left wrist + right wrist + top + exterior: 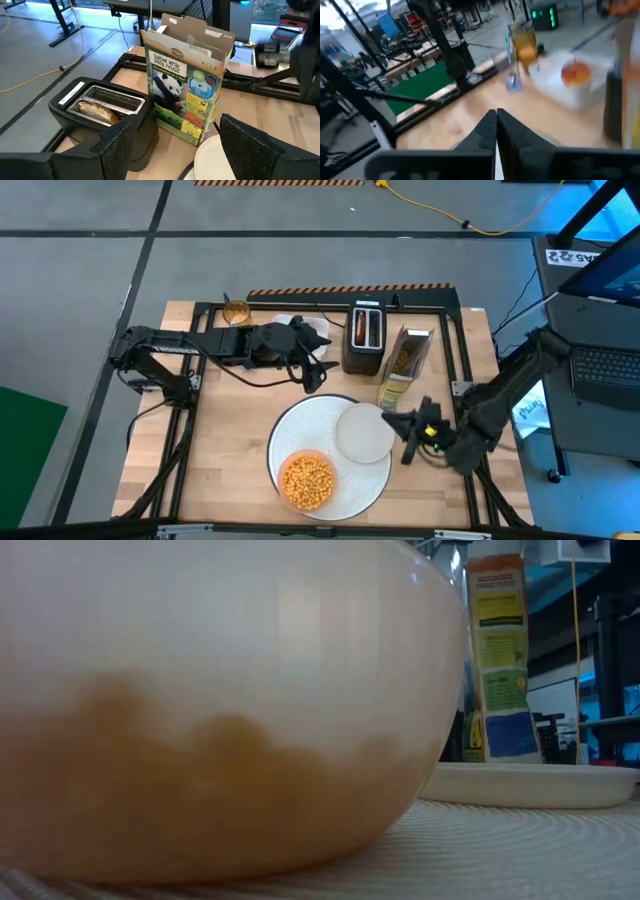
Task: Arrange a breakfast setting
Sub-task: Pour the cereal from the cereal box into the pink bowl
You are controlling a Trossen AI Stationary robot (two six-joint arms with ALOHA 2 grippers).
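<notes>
The big round white placemat (300, 430) lies at the table's near middle. On it stand the orange bowl (307, 480) of yellow cereal puffs (307, 482) and, at its far right, the small pale plate (365, 432). The bagel (97, 112) sticks out of the black toaster's slot. The red apple (576, 74) sits on the white tray. My left gripper (315, 370) is open and empty, left of the toaster and above the table. My right gripper (408, 430) is shut and empty, just right of the plate. I cannot make out the spoon.
The black toaster (365, 335) and an open panda cereal box (405, 360) stand behind the placemat. A glass of orange liquid (237, 310) and the white tray (318, 327) are at the far left. In the low view, the bowl (200, 710) fills most of the picture.
</notes>
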